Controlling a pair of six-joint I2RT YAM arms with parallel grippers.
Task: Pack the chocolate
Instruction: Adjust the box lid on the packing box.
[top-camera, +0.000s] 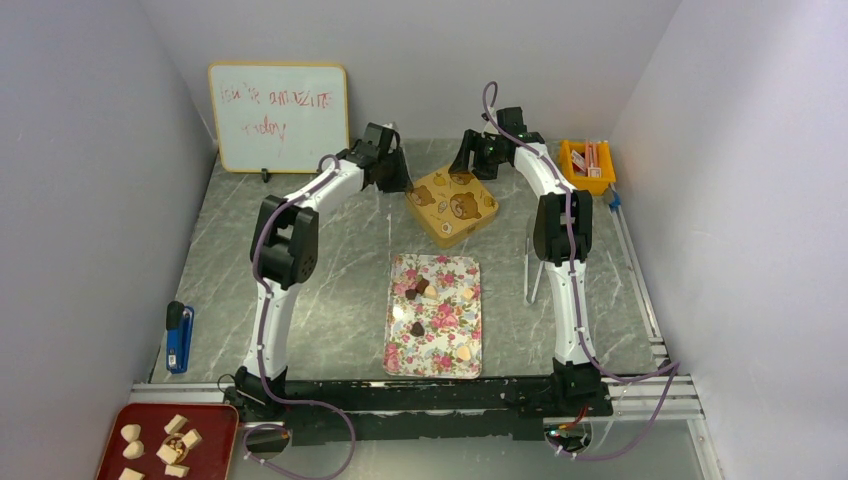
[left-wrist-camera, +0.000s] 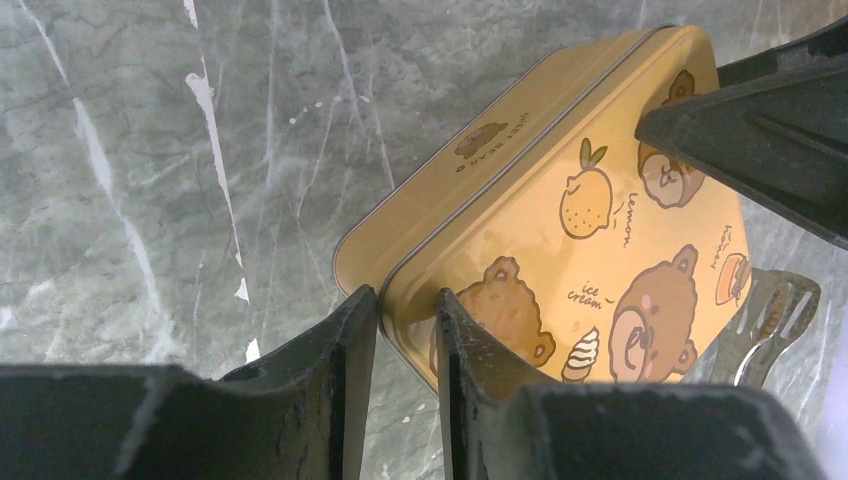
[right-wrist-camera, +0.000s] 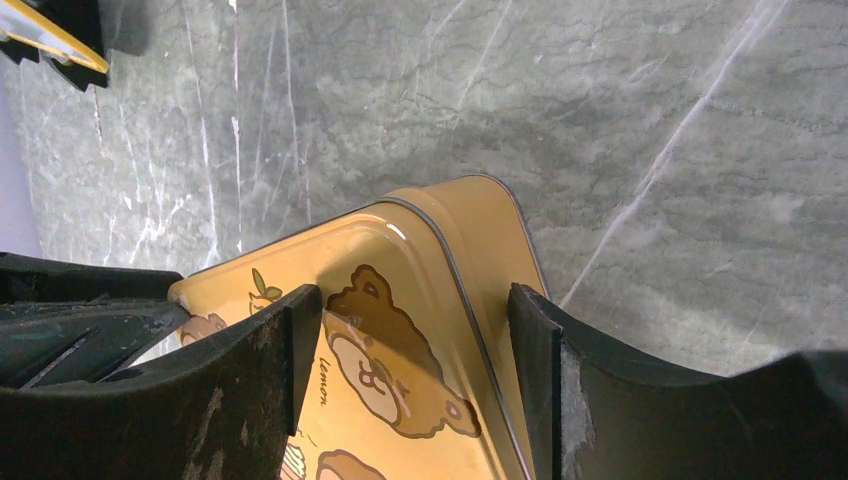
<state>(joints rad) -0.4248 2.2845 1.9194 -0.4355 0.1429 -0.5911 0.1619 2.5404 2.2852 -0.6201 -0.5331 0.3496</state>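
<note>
The chocolate (top-camera: 420, 290) lies as several small dark and tan pieces on a floral tray (top-camera: 440, 350) mid-table. Behind it sits a yellow tin with bear pictures (top-camera: 452, 205). My left gripper (top-camera: 408, 185) is at the tin's left corner. In the left wrist view its narrow jaws (left-wrist-camera: 407, 300) stand part open around the lid's corner rim, and the tin (left-wrist-camera: 560, 200) stretches away to the right. My right gripper (top-camera: 478, 165) is at the tin's far corner. In the right wrist view it (right-wrist-camera: 415, 300) grips the corner, with one finger on the lid and the other outside the tin's (right-wrist-camera: 420, 250) side wall.
A whiteboard (top-camera: 279, 117) leans at the back left, and an orange bin (top-camera: 587, 165) sits at the back right. A blue tool (top-camera: 179, 337) lies at the left edge. A red tray (top-camera: 165, 445) with beige chunks is at the near left corner.
</note>
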